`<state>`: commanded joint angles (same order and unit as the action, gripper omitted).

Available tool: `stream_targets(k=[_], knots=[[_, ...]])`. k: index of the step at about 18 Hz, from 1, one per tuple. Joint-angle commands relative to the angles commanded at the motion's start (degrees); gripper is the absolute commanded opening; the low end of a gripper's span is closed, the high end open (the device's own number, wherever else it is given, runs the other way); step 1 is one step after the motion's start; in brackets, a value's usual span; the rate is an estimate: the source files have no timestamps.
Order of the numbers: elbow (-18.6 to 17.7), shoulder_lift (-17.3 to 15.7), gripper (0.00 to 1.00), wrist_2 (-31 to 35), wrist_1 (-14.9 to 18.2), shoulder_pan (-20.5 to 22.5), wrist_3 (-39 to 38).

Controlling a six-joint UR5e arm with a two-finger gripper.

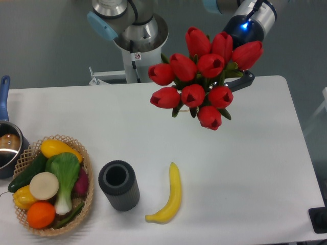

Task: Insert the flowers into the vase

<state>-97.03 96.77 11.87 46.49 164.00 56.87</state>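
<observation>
Flowers [202,76] sit clamped in gripper [236,79], blooms facing camera.

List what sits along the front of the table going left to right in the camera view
Pot → wicker basket of vegetables → vase → banana.

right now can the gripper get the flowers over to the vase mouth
Probably yes: the gripper holds the flowers up in the air, the vase stands upright and open, and only bare table lies between.
</observation>
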Motion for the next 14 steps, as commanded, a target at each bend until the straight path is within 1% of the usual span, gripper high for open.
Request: stream_targets(k=[7, 10, 14], knots=[[0.4, 0.4, 0.19, -0.4, 0.0, -0.3, -0.5], [0.0, 0.6, 0.19, -2.0, -0.1, -0.4, -0.4], [0.1, 1.3, 0.17, -2.2, -0.1, -3.2, -0.1]])
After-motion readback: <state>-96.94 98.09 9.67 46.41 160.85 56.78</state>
